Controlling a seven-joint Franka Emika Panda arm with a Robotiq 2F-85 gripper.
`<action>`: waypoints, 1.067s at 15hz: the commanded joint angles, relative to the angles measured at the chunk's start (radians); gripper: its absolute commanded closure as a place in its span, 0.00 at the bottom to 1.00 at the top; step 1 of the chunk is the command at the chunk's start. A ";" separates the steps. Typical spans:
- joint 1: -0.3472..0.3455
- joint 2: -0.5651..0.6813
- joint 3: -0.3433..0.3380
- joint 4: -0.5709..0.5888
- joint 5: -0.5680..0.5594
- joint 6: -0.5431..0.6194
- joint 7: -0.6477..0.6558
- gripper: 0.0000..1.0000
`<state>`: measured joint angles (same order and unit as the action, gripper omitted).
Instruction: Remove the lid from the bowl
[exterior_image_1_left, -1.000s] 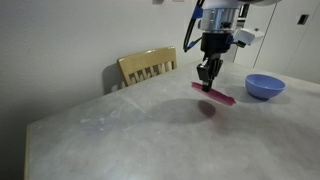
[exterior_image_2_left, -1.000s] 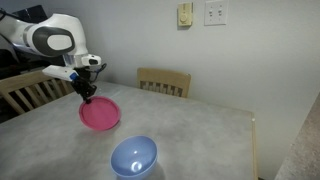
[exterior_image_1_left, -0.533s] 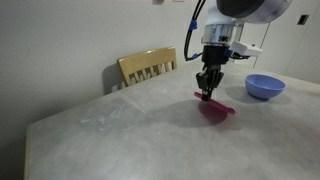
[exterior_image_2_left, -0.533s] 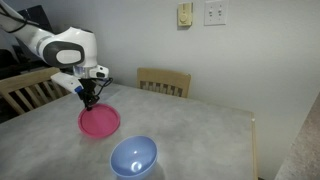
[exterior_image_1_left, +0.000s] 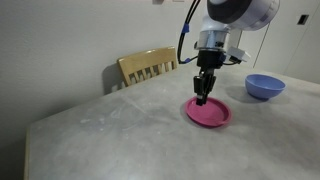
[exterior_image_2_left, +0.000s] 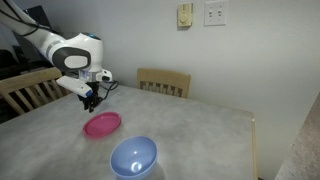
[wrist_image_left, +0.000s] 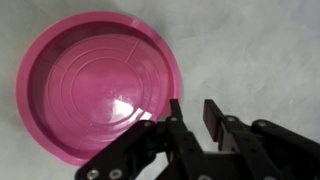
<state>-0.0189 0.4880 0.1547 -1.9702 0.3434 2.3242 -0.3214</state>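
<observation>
The magenta-pink lid (exterior_image_1_left: 209, 112) lies flat on the grey table, apart from the bowl; it also shows in an exterior view (exterior_image_2_left: 102, 124) and fills the upper left of the wrist view (wrist_image_left: 95, 80). The light-blue bowl (exterior_image_1_left: 264, 86) stands uncovered and empty near the table's edge, also seen in an exterior view (exterior_image_2_left: 133, 157). My gripper (exterior_image_1_left: 202, 98) hovers just above the lid's rim, also visible in an exterior view (exterior_image_2_left: 90, 103). In the wrist view its fingers (wrist_image_left: 192, 108) are slightly apart with only bare table between them, one finger over the rim.
A wooden chair (exterior_image_1_left: 147, 67) stands at the table's far side, also seen in an exterior view (exterior_image_2_left: 163, 80). Another chair (exterior_image_2_left: 24, 91) stands behind the arm. The grey table (exterior_image_1_left: 110, 140) ends close to the bowl. Light switches (exterior_image_2_left: 215, 12) are on the wall.
The lid hung tilted from my gripper a second ago; it has come down and now lies flat on the table. My gripper has let go and hovers a little above the rim.
</observation>
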 joint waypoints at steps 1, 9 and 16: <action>-0.020 0.018 0.014 0.036 -0.022 -0.048 -0.062 0.37; 0.080 -0.088 -0.072 -0.020 -0.283 -0.031 0.134 0.00; 0.120 -0.170 -0.083 -0.041 -0.482 -0.056 0.221 0.00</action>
<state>0.0939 0.3750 0.0741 -1.9701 -0.1075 2.2852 -0.0924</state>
